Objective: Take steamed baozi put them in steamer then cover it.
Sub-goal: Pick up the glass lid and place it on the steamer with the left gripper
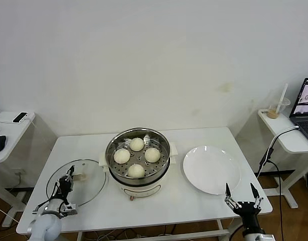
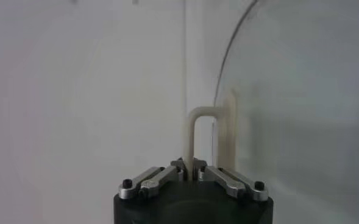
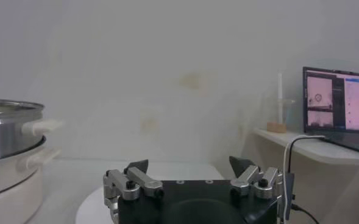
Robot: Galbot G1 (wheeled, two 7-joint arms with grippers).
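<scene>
Left gripper (image 1: 68,173) pinching the cream handle (image 2: 199,137) of the glass cover (image 1: 76,182) beside the steamer (image 1: 138,156). Four baozi (image 1: 136,157) sitting inside. Right gripper (image 1: 243,193) hanging wide open by the white plate (image 1: 211,169).

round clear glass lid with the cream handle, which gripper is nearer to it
Left. The left gripper is shut on the round clear glass lid's cream handle; the right gripper waits open in front of the flat white round plate.

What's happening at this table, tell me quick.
All four baozi already sit in the open steamer, and the white plate is bare. The left end effector has shut on the handle of the glass cover, which lies on the table left of the steamer. The right end effector waits open near the plate. Covering is what remains.
</scene>
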